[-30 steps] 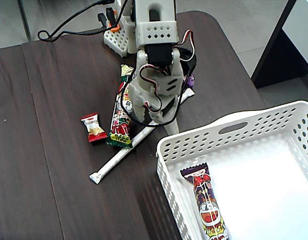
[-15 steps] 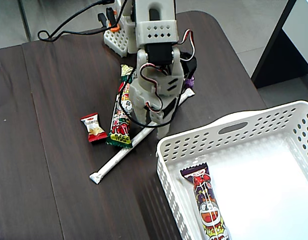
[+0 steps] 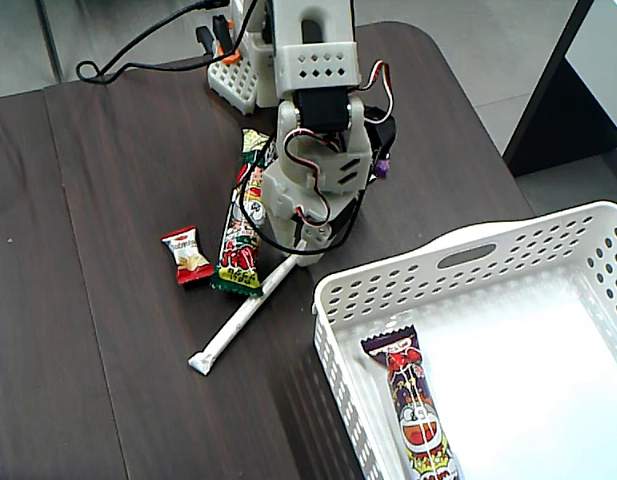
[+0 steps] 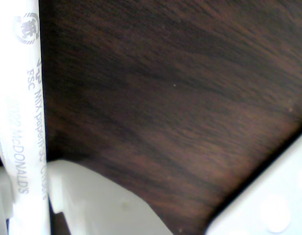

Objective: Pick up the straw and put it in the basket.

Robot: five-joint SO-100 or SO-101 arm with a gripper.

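While straw (image 3: 243, 316) lies flat, end effector (image 3: 310, 250) clamps it.

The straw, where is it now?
In the fixed view the straw lies slanted on the table, between the long snack bar and the basket, its middle at the gripper.

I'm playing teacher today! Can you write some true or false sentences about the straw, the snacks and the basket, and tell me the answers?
1. The straw lies inside the basket. False: it lies on the table, outside the basket.
2. One snack bar is in the basket. True.
3. The gripper is down at the straw's middle. True; the wrist view shows the straw between white gripper parts.
4. The small red snack sits in the basket. False: it is on the table, left of the long bar in the fixed view.
5. The basket is black. False: it is white.
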